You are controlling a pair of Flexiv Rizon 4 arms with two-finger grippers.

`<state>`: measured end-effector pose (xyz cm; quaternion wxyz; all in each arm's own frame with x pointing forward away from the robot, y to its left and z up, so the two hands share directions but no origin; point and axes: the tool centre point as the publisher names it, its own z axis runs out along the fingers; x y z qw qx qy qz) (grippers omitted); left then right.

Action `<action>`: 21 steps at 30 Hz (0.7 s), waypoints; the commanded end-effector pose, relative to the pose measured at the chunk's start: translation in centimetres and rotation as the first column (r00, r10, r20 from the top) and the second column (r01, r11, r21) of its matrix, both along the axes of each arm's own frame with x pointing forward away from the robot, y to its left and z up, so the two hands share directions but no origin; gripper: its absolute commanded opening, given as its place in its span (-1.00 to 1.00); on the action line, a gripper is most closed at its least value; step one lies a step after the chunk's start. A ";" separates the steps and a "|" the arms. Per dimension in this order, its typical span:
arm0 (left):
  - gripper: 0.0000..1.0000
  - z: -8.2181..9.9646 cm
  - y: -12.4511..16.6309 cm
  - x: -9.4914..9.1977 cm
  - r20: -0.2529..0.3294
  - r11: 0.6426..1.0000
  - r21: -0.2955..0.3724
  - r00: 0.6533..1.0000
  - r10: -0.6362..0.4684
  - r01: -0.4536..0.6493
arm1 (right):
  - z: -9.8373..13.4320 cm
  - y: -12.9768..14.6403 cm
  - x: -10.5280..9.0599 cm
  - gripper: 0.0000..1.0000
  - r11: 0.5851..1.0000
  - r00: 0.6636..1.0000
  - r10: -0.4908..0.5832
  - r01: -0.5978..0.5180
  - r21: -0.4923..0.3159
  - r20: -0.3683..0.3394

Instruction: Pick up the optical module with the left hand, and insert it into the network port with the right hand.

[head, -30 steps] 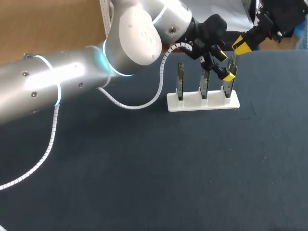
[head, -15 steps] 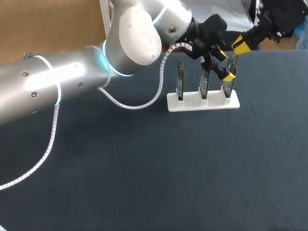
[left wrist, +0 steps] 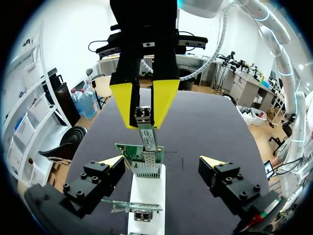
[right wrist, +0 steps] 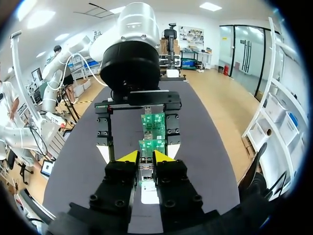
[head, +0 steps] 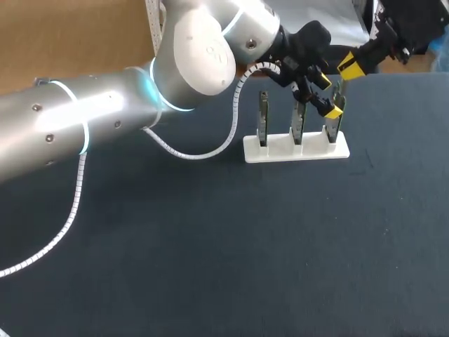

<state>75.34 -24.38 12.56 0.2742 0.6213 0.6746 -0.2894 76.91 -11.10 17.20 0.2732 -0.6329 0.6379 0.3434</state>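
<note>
A white stand (head: 280, 150) holds three upright green network cards. My left gripper (head: 327, 95) is open, its yellow tips on either side of the rightmost card (head: 332, 128) without touching it. In the left wrist view its fingers (left wrist: 113, 162) flank that card (left wrist: 128, 152). My right gripper (left wrist: 146, 115) comes down from above, shut on the small silver optical module (left wrist: 148, 137). The module's lower end sits at the metal network port (left wrist: 146, 168) on the card. In the right wrist view the module (right wrist: 145, 171) lies between my right gripper's (right wrist: 146, 157) yellow tips, with the card (right wrist: 152, 146) just ahead.
The two other cards (head: 263, 119) (head: 298, 123) stand left of the one in use. The left arm's white cable (head: 189, 153) loops over the dark table mat (head: 231, 253) beside the stand. My two grippers are very close together above the stand.
</note>
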 end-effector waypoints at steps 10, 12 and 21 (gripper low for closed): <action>1.00 0.1 -0.1 0.2 -0.003 1.000 0.006 1.000 -0.001 0.001 | 0.0 -0.1 -0.6 -1.00 1.000 1.000 -0.016 0.016 0.007 0.012; 1.00 0.1 -0.1 0.2 -0.003 1.000 0.006 1.000 -0.001 0.001 | 0.0 0.0 -0.6 -1.00 1.000 1.000 -0.010 0.010 0.011 0.016; 1.00 0.1 -0.1 0.2 -0.003 1.000 0.006 1.000 -0.001 0.001 | -0.1 0.0 -0.6 -1.00 1.000 1.000 -0.006 0.006 -0.009 0.030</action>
